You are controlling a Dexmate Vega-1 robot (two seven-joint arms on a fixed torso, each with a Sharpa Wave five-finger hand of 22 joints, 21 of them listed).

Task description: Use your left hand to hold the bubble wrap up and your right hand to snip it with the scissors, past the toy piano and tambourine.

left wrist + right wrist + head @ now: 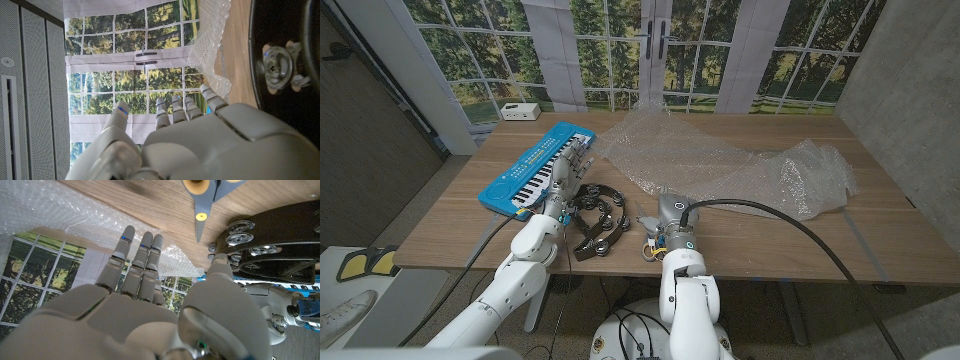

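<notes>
Clear bubble wrap lies crumpled on the wooden table, spreading ahead of my right hand and off to its outer side. My right hand holds nothing, its fingers straight and slightly apart, reaching toward the wrap's edge. Scissors lie on the table just beside that hand, toward my left. My left hand is empty too, fingers extended, between the blue toy piano and the black tambourine.
</notes>
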